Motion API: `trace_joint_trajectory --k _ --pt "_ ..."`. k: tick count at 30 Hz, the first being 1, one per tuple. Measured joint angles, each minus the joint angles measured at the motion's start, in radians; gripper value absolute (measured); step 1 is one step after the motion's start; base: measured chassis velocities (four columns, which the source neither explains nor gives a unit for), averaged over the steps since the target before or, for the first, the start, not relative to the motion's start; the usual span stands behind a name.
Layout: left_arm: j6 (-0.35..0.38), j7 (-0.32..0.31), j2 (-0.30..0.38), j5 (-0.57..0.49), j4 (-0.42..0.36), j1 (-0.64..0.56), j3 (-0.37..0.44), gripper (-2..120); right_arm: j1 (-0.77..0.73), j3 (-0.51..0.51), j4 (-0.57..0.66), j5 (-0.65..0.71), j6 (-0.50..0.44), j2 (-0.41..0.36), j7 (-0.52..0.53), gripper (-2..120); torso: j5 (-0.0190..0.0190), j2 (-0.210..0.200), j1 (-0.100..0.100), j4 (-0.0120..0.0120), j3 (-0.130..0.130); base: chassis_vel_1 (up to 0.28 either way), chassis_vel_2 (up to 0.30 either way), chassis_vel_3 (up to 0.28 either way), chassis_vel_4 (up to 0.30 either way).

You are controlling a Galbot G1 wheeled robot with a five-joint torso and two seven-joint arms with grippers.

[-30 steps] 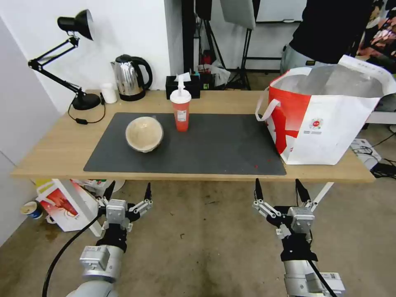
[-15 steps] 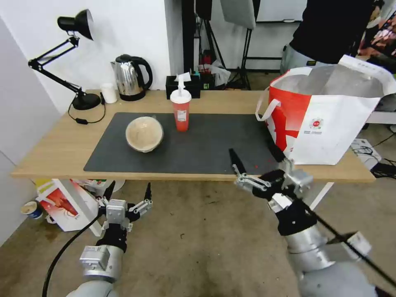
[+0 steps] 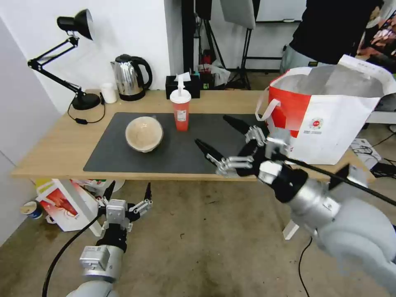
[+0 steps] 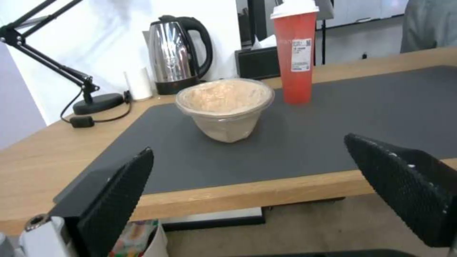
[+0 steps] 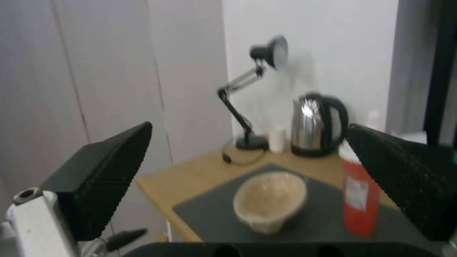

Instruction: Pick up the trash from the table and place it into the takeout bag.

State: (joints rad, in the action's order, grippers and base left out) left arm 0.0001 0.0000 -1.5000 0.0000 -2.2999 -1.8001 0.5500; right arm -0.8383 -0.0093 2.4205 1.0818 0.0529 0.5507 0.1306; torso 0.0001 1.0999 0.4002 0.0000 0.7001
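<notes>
Trash: tan paper bowl [image 3: 144, 134] and red cup [image 3: 180, 109] are standing on the counter [image 3: 53, 146] mat, takeout bag [image 3: 326, 119] nearby. Your right end effector [image 3: 225, 140] is reaching in, spread wide and empty; left end effector [image 3: 128, 192] is hanging low, likewise wide. Next, you are probably lining up on the cup.

Black desk lamp [image 3: 76, 24], steel kettle [image 3: 130, 77], small white cup [image 3: 109, 93], black tissue box [image 3: 182, 86] along back edge; small red-white bag [image 3: 66, 205] on floor
</notes>
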Motion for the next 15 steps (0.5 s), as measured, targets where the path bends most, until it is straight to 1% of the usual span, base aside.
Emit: trace_joint_trajectory --k 1,4,5,8,9,12,13,15 --pt "0.000 0.000 0.000 0.000 0.000 0.000 0.000 100 0.000 0.000 0.000 0.000 0.000 0.000 0.000 100 0.0000 0.000 0.000 0.0000 0.000 0.000 0.000 0.000 0.000" --pt "0.000 0.000 0.000 0.000 0.000 0.000 0.000 100 0.129 -0.097 -0.052 0.022 0.065 0.025 0.081 100 -0.0001 0.000 0.000 0.0001 0.000 0.000 0.000 0.000 0.000" --pt "0.000 0.000 0.000 0.000 0.000 0.000 0.000 100 0.129 -0.097 -0.052 0.022 0.065 0.025 0.081 100 -0.0001 0.000 0.000 0.0001 0.000 0.000 0.000 0.000 0.000" --pt "0.000 0.000 0.000 0.000 0.000 0.000 0.000 100 0.253 -0.169 -0.107 0.063 0.099 0.056 0.143 100 -0.0002 0.000 0.000 0.0000 0.000 0.000 0.000 0.000 0.000" --pt "0.000 0.000 0.000 0.000 0.000 0.000 0.000 100 0.253 -0.169 -0.107 0.063 0.099 0.056 0.143 100 -0.0002 0.000 0.000 0.0000 0.000 0.000 0.000 0.000 0.000" --pt "0.000 0.000 0.000 0.000 0.000 0.000 0.000 100 0.360 -0.228 -0.179 0.103 0.128 0.102 0.175 100 -0.0003 0.000 0.000 0.0001 0.000 0.000 0.000 0.000 0.000" --pt "0.000 0.000 0.000 0.000 0.000 0.000 0.000 100 0.360 -0.228 -0.179 0.103 0.128 0.102 0.175 100 -0.0003 0.000 0.000 0.0001 0.000 0.000 0.000 0.000 0.000" --pt "0.000 0.000 0.000 0.000 0.000 0.000 0.000 100 0.406 -0.259 -0.228 0.127 0.142 0.131 0.174 100 0.0000 0.000 0.000 0.0001 0.000 0.000 0.000 0.000 0.000"
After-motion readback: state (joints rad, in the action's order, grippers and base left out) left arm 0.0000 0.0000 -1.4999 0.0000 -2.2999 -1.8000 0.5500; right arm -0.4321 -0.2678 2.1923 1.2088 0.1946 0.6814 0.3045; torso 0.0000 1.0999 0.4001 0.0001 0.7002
